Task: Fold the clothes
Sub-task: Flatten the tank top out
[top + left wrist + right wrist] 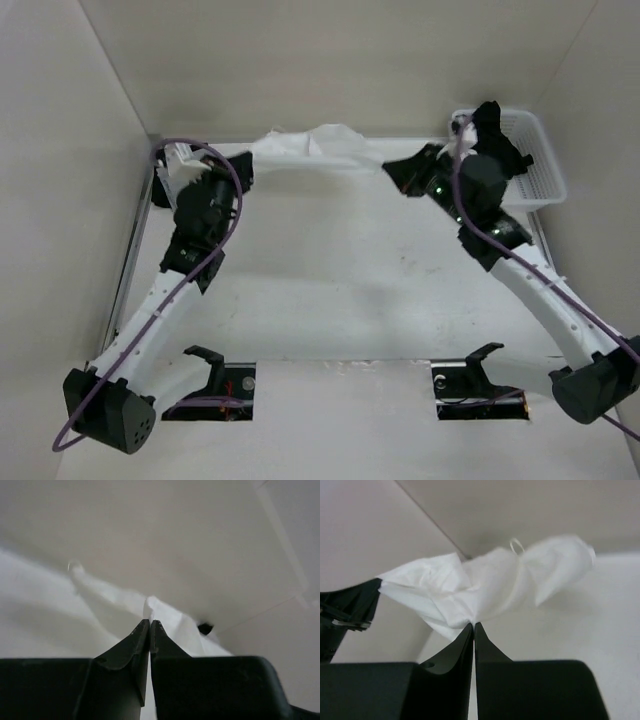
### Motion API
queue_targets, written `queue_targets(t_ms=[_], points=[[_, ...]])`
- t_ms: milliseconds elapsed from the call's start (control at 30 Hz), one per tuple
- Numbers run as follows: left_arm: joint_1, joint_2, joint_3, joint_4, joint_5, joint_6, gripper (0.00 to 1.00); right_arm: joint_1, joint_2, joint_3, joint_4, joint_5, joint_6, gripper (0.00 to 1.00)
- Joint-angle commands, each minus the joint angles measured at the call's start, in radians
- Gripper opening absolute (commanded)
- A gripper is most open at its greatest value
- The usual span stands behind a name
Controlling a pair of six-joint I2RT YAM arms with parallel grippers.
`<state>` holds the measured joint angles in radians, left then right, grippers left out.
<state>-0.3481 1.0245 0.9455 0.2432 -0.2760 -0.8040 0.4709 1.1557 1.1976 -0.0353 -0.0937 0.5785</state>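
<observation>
The clothes [312, 148], a thin white garment, hang bunched between my two grippers at the back of the table, close to the rear wall. My left gripper [243, 166] is shut on the garment's left end. In the left wrist view the jaws [150, 622] meet with the white fabric [172, 626] pinched at their tips. My right gripper [393, 172] is shut on the right end. In the right wrist view its tips [474, 625] pinch the crumpled fabric [485, 582], and a narrow loop strap [516, 544] sticks up from it.
A white plastic basket [545, 175] stands at the back right, with a black garment [490, 122] lying in it. Pale walls close the table [330, 280] in at the back and on both sides. Two black mounts [205, 358] [485, 355] stand near the front edge.
</observation>
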Motion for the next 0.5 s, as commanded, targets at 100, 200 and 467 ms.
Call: queue_targets(t_ms=[100, 200, 467], points=[[-0.044, -0.185, -0.678, 0.047, -0.042, -0.205, 0.05, 0.125, 0.054, -0.54, 0.247, 0.003, 0.135, 0.07], [-0.045, -0.242, -0.867, 0.065, -0.031, -0.276, 0.11, 0.165, 0.172, -0.641, 0.33, 0.011, 0.185, 0.06], [0.004, -0.444, -0.895, -0.106, 0.037, -0.271, 0.29, 0.228, 0.135, -0.78, 0.318, 0.11, 0.233, 0.11]])
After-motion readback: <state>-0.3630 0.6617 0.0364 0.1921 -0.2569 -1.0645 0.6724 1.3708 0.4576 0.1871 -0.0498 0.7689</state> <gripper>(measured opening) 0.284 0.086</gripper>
